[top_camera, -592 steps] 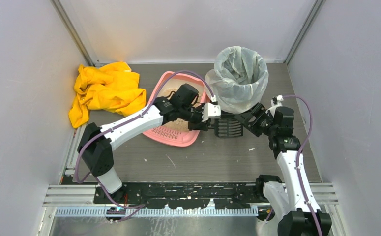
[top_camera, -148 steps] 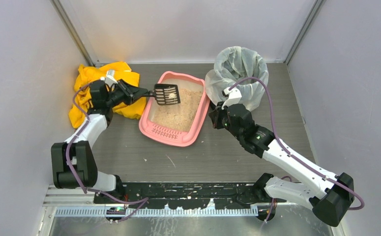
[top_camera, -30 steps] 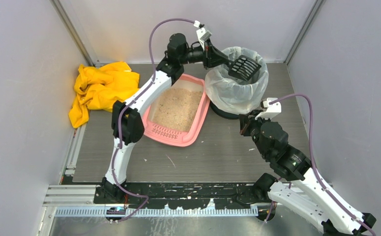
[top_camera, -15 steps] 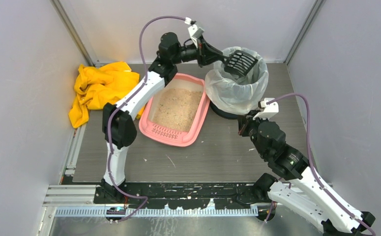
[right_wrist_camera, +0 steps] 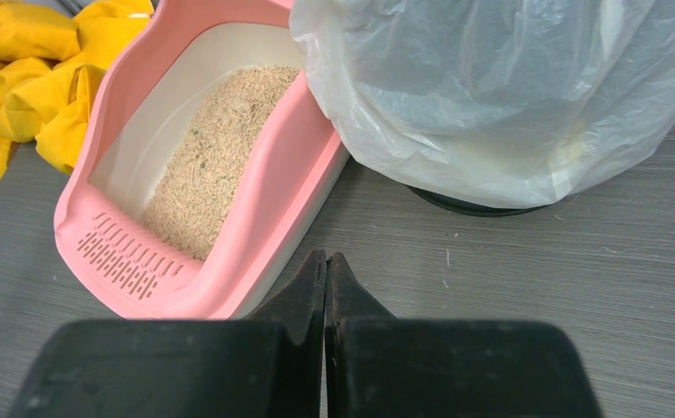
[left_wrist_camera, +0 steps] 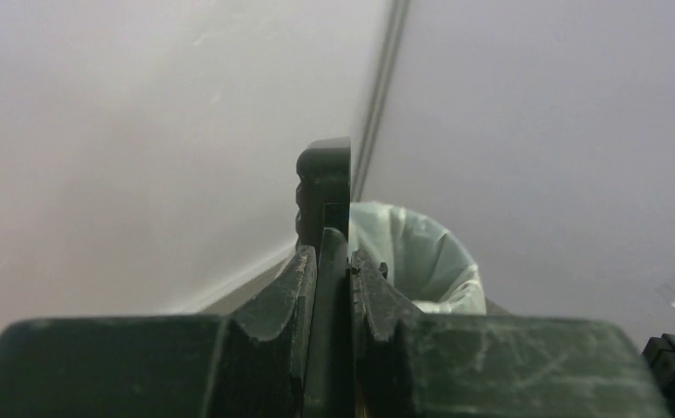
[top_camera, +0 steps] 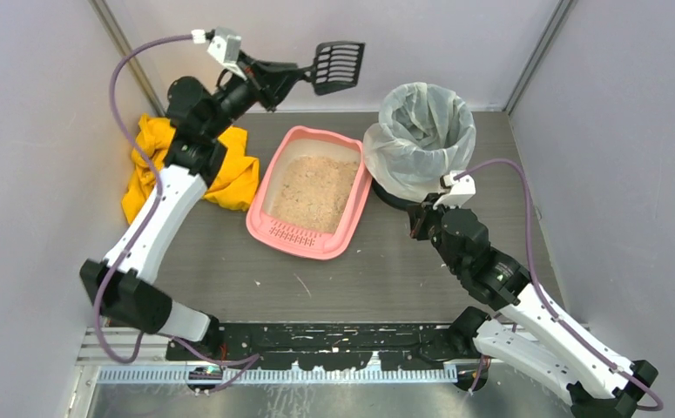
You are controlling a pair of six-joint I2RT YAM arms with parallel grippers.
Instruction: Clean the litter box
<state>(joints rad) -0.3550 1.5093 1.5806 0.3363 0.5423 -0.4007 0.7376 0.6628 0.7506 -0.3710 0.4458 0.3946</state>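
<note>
The left end effector (top_camera: 292,77) clamps the black scoop (top_camera: 338,63) high, apparently empty; the right end effector (right_wrist_camera: 325,268) is clenched on nothing. The litter box (top_camera: 306,242) sits on the worktop (top_camera: 360,287) beside the lined bin (top_camera: 421,170), its litter looking clump-free (flecks hard to judge), so little sifting likely remains

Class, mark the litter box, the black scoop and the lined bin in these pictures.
litter box (top_camera: 303,237): top external view, its slotted lip.
black scoop (top_camera: 340,66): top external view, its slotted blade.
lined bin (top_camera: 412,174): top external view, the liner's front wall.
</note>
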